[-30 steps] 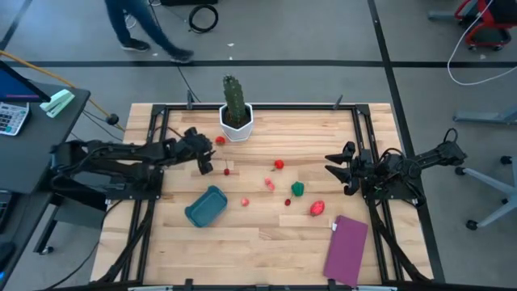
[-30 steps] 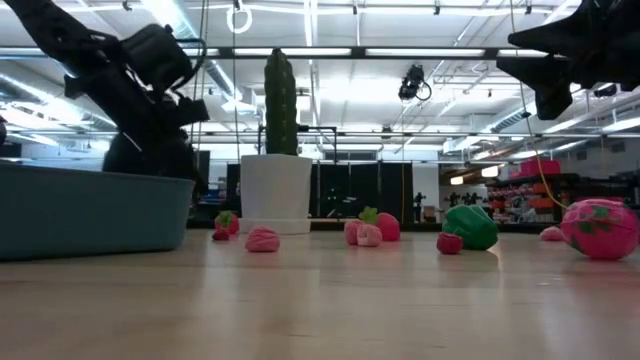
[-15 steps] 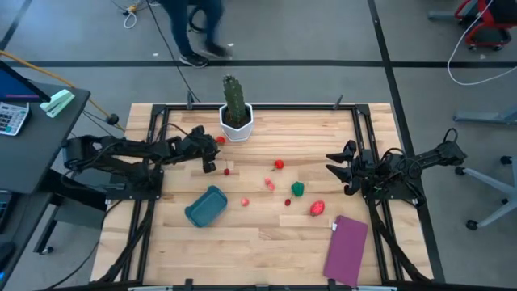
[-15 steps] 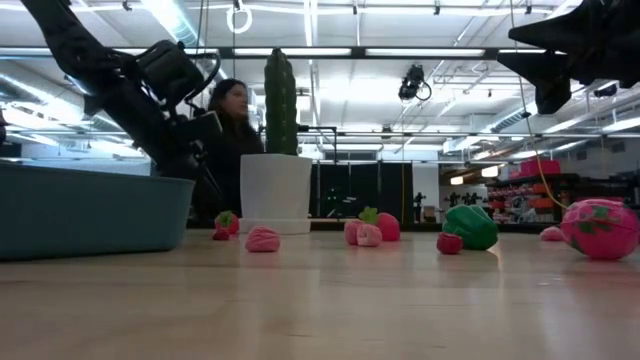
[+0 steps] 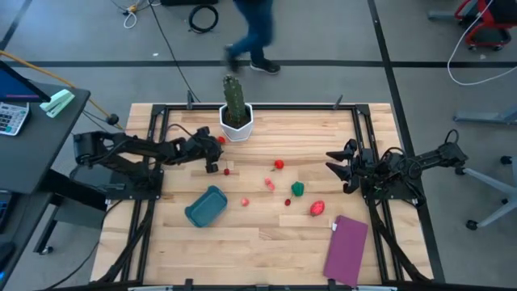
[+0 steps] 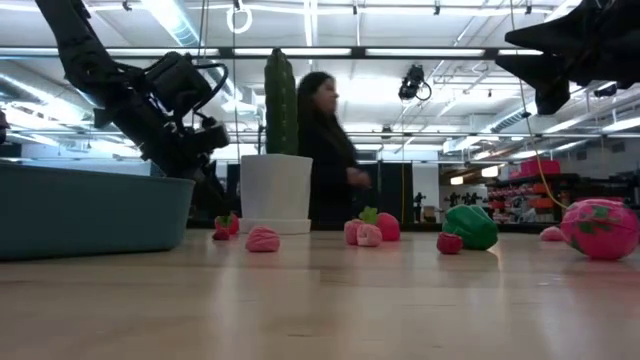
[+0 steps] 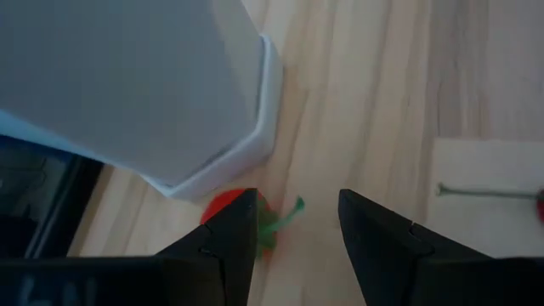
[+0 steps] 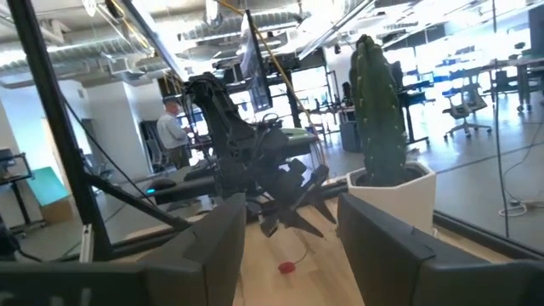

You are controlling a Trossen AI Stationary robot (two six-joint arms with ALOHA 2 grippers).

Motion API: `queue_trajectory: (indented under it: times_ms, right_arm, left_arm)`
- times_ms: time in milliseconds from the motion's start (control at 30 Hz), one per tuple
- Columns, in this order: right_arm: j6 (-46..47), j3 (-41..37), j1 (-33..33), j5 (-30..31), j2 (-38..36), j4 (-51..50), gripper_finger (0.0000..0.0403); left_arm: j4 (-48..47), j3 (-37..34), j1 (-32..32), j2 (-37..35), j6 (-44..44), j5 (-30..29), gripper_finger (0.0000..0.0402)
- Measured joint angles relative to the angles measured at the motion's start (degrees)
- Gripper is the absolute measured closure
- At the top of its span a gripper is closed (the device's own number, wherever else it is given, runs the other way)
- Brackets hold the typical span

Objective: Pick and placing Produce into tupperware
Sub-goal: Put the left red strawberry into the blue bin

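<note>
left hand (image 5: 213, 158) open, red produce (image 7: 228, 208) beneath

Even, bright overhead light; some motion blur and backlighting.

Ceiling strip lights are glaring across the top of the low view, leaving the tall green cactus (image 6: 281, 98) and the walking person (image 6: 325, 150) showing as dark, backlit shapes. The pale wooden slatted worktop (image 5: 266, 242) is lying evenly lit from above, with only soft, short shadows falling under things. The person's legs (image 5: 252, 36) are smearing with motion blur in the high view. In the left wrist view the white hexagonal plastic pot (image 7: 153, 93) is sitting close and out of focus.
</note>
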Motion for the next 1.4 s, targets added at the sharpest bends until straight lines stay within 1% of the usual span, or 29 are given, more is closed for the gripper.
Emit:
queue_trajectory:
  times_ms: [267, 400, 767, 933, 1200, 1300, 1400]
  right_arm:
    - [0.0, 0.0, -0.4, 0.0, 0.0, 0.0, 0.0206]
    - [0.0, 0.0, -0.4, -0.1, 0.0, 0.0, 0.0206]
    - [-0.1, 0.0, -0.4, -0.1, 0.0, -0.1, 0.0206]
    - [-0.1, 0.0, -0.4, -0.1, 0.0, -0.1, 0.0206]
    - [-0.1, 0.0, -0.4, -0.1, 0.0, -0.1, 0.0206]
    - [-0.1, 0.0, -0.4, -0.1, 0.0, -0.1, 0.0206]
    - [-0.1, 0.0, -0.4, -0.1, 0.0, -0.1, 0.0206]
  left_arm:
    - [1.6, 0.0, 0.0, 4.5, 1.2, -0.2, 0.023]
    - [4.0, 0.0, 0.0, 5.8, 2.5, -1.7, 0.023]
    - [5.0, 0.0, 0.0, 5.8, 5.4, -2.3, 0.023]
    - [6.8, 0.0, 0.0, 5.8, 8.2, -3.7, 0.023]
    - [7.5, 0.0, 0.0, 5.8, 8.0, -3.7, 0.0231]
    - [7.5, 0.0, 0.0, 5.8, 8.0, -3.7, 0.0243]
    - [7.5, 0.0, 0.0, 5.8, 8.0, -3.7, 0.027]
